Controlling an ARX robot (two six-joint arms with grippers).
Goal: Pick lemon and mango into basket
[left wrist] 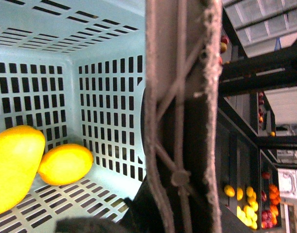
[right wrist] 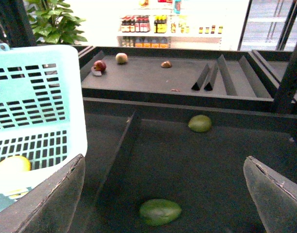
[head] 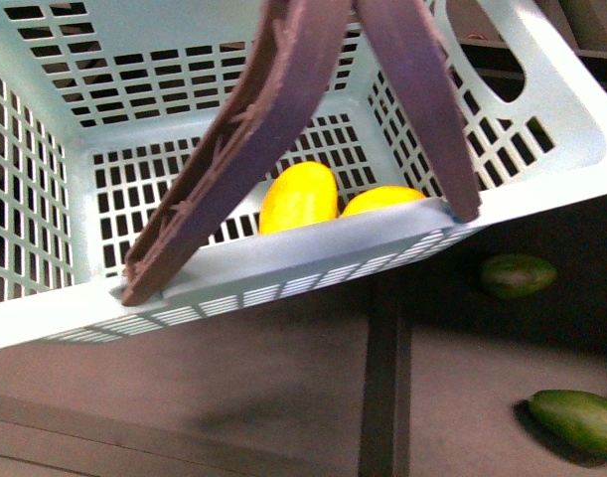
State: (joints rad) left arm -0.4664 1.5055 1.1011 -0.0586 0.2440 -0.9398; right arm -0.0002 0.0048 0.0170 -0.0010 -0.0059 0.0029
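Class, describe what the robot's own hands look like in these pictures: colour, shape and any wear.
In the right wrist view, the right hand has two broad, flat fingers, dark grey to black, with rounded tips and pale, scuffed edges. In the left wrist view, only blurred black parts of the left hand show, too dim for detail. No cables or markings are visible. The front view shows neither arm.

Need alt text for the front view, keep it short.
A tilted turquoise basket fills the upper part of the frame, holding the yellow mango and the lemon side by side behind its near wall. Its two brown handles cross in front. Two green avocados lie on the dark shelf at the lower right.
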